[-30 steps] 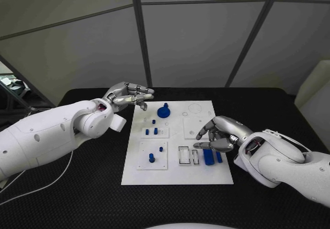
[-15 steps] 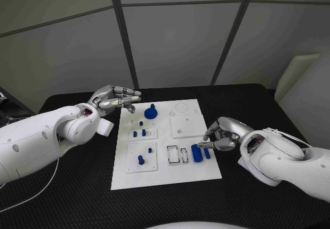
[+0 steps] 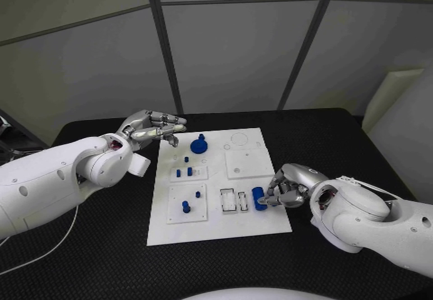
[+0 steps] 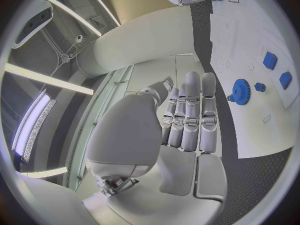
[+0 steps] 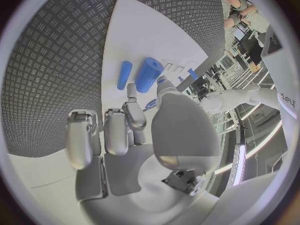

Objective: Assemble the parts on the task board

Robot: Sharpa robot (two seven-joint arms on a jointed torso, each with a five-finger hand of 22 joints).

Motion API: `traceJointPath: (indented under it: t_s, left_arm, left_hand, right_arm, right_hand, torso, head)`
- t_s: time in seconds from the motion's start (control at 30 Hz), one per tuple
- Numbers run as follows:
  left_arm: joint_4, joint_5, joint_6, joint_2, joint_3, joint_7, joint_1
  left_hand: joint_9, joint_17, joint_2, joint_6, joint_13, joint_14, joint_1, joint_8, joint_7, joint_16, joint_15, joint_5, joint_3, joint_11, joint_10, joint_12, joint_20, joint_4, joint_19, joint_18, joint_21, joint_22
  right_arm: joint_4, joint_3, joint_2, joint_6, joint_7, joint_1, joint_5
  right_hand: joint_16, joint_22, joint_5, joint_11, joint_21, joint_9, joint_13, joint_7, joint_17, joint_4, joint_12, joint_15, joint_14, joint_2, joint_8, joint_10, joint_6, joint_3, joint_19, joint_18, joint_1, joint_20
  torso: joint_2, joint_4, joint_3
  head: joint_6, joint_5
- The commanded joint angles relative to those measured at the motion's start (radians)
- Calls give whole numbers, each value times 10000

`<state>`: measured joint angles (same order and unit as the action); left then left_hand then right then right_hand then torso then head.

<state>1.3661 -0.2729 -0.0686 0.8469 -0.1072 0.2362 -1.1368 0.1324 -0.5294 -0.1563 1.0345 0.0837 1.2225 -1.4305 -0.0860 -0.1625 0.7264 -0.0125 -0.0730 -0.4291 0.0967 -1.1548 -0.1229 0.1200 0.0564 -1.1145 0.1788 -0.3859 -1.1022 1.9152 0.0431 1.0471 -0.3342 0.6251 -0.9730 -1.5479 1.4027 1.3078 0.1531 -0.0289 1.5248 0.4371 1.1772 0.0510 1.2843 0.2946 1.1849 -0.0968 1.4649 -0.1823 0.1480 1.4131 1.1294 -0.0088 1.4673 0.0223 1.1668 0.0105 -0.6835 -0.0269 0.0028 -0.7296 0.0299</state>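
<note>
The white task board [image 3: 254,228] lies in the middle of the table. On it, a blue gear [image 3: 198,145] stands at the far end, with small blue pegs [image 3: 185,172] and two more pegs [image 3: 187,207] on inset plates. A thick blue cylinder [image 3: 259,198] lies by the board's right edge, and the right wrist view shows a thinner blue rod [image 5: 124,75] beside that cylinder [image 5: 149,74]. My right hand [image 3: 287,187] is down over them, thumb and one fingertip [image 5: 130,90] at either side of the cylinder's end. My left hand [image 3: 153,130] hovers at the board's far left corner, holding nothing.
Two empty rectangular slots [image 3: 234,201] sit just left of the thick cylinder. A square inset plate [image 3: 245,165] lies near the board's far right. Black textured table [image 3: 343,137] surrounds the board. The gear [image 4: 240,91] lies just ahead of my left fingers.
My right hand has moved in onto the board's right edge, closing its fingertips around the thick cylinder and covering the thin rod. The left hand has stayed put.
</note>
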Motion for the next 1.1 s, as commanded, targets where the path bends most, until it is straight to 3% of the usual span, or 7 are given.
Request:
traceJointPath:
  t_s: [0.03, 0.37, 0.8, 1.1]
  left_arm:
    - [17, 79, 104, -1, -5, 66, -9]
    - [-3, 79, 120, -7, -3, 59, -5]
    - [-6, 79, 141, -14, -3, 44, -1]
    - [10, 79, 152, 16, -3, 42, -1]
  left_hand:
    - [15, 11, 24, -1, 16, -16, 104, 44, -56, -46, -69, -43, 9, 60, 9, 32, 23, -13, 59, 23, 64, 17]
    - [15, 11, 24, -1, 16, -16, 104, 44, -56, -46, -69, -43, 9, 60, 9, 32, 23, -13, 59, 23, 64, 17]
    - [19, 13, 35, 2, 18, -12, 126, 50, -53, -60, -71, -44, 14, 59, 10, 33, 26, -3, 56, 24, 81, 31]
    - [19, 13, 35, 2, 18, -12, 126, 50, -53, -60, -71, -44, 14, 59, 10, 33, 26, -3, 56, 24, 81, 31]
  right_arm:
    - [-42, 3, -106, 216, 223, 34, -462]
    - [-218, 1, -420, 239, 157, 138, -563]
    - [-715, -7, -990, 464, 157, 276, -595]
    - [-720, -9, -1052, -193, 337, 324, -413]
  right_hand:
    - [49, 2230, 32, 3, 18, 8, 9, -50, 9, -13, 53, 2, 533, -19, 40, 34, -46, -70, 850, -99, -44, 34]
    - [96, 2272, 73, -10, 63, 139, 71, -68, 85, -17, 88, -7, 545, 49, 66, 49, -8, -89, 868, -111, -32, 29]
    - [187, 2354, 135, -41, 152, 424, 205, -103, 229, -31, 162, -29, 570, 247, 102, 87, 56, -9, 905, -136, 118, 10]
    - [230, 2400, 201, -58, 202, 649, 252, -116, 293, -38, 154, -45, 577, 467, 76, 98, 41, 121, 926, -150, 283, -7]
  torso:
    - [-10, -12, 0]
    - [-12, -13, 10]
    - [-2, -15, -4]
    - [14, -29, 3]
  head:
    - [-25, -24]
    - [-80, -34]
    - [-158, -102]
    - [-150, -179]
